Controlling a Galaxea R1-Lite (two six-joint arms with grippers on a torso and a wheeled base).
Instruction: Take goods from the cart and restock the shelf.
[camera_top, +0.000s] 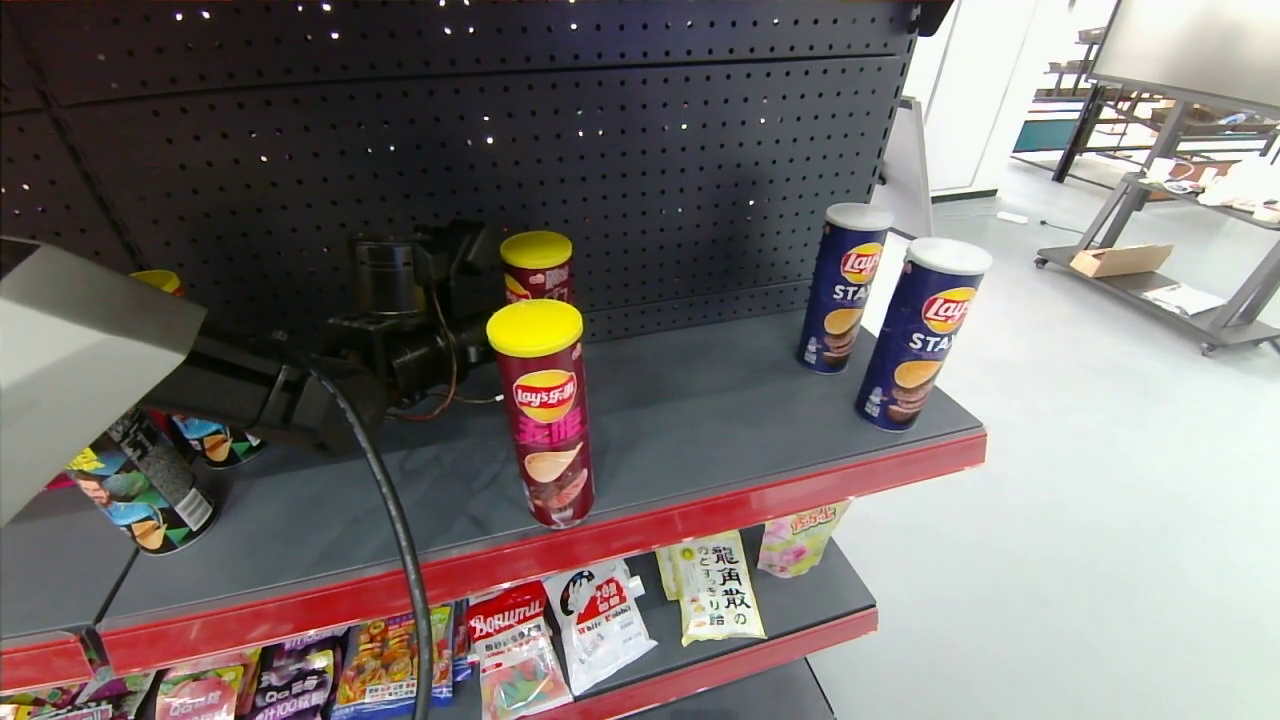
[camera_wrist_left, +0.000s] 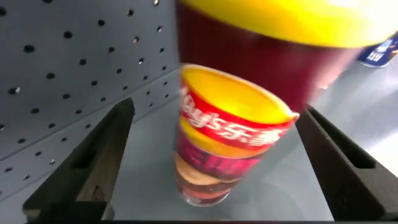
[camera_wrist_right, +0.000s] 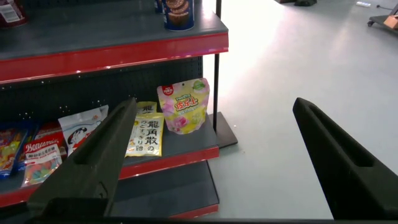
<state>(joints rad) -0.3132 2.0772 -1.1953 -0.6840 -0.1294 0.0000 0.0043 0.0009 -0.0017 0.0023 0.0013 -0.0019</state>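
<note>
Left tool (camera_wrist_left: 214, 111) gapes wide about the rear red can (camera_top: 537, 265), on the shelf (camera_top: 700, 420) at 12 o'clock of its twin (camera_top: 545, 420) — a careless withdrawal could clip either and topple it; right tool (camera_wrist_right: 212, 102) wide, empty

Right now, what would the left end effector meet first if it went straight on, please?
Most likely the red can with the yellow lid, framed by the left end effector's open fingers; depth is unclear.

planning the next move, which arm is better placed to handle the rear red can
Left. The left gripper is open around the rear red can on the shelf; the right gripper, also open, faces the lower snack bags away from it.
</note>
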